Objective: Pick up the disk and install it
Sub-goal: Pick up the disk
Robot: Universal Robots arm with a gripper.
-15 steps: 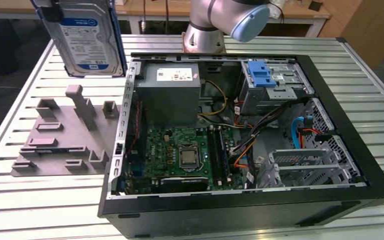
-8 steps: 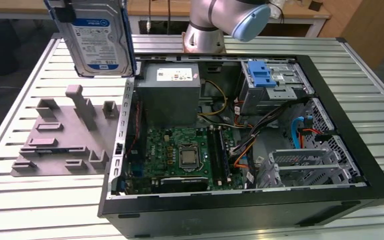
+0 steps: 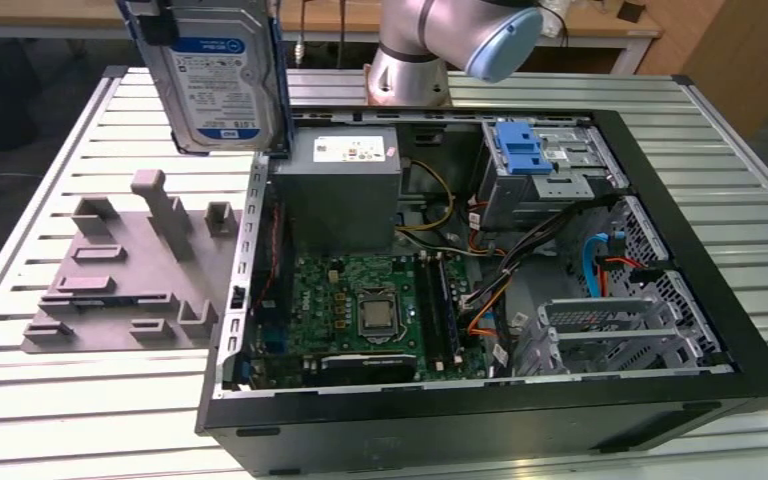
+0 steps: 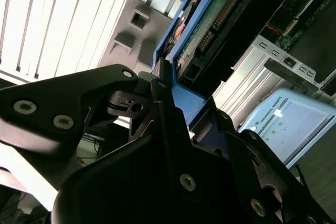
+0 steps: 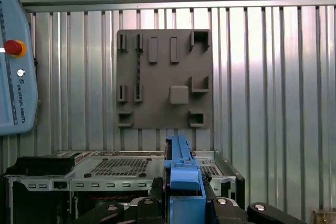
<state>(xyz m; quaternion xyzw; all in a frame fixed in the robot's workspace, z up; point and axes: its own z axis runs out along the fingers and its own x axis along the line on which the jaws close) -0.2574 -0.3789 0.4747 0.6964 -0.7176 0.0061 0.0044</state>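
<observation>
Now one disk [image 3: 217, 70] is hanging upright in the exterior view's upper left, one gripper [image 5: 185, 203] clenching its blue frame; one arm [image 3: 418, 40] is bending at top centre beyond one open computer [image 3: 491, 398].

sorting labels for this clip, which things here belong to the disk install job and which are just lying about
Belongs to the job:
- disk, held up in the air
- tool, shut on the disk's blue rail
- open computer case

Just lying about:
- grey fixture plate on the table beside the case
- teach pendant
</observation>
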